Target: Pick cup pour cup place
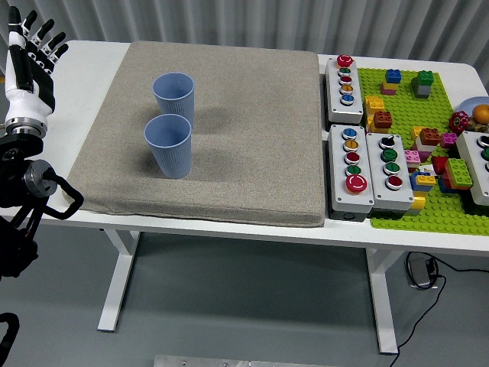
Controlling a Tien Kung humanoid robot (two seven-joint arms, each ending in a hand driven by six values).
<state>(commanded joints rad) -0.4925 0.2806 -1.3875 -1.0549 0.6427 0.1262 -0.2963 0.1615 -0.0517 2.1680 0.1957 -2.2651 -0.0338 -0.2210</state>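
Two blue ribbed cups stand upright on the grey mat (252, 122). The near cup (169, 145) sits just in front of the far cup (174, 95). My left hand (29, 53) is at the picture's far left edge, well left of both cups and off the mat. Its fingers are spread and pointing up, holding nothing. My right arm does not show.
Three grey button boxes (350, 170) line the mat's right edge. A green brick baseplate (428, 206) with several coloured bricks fills the right end of the table. A plate (474, 103) with food peeks in at the right edge.
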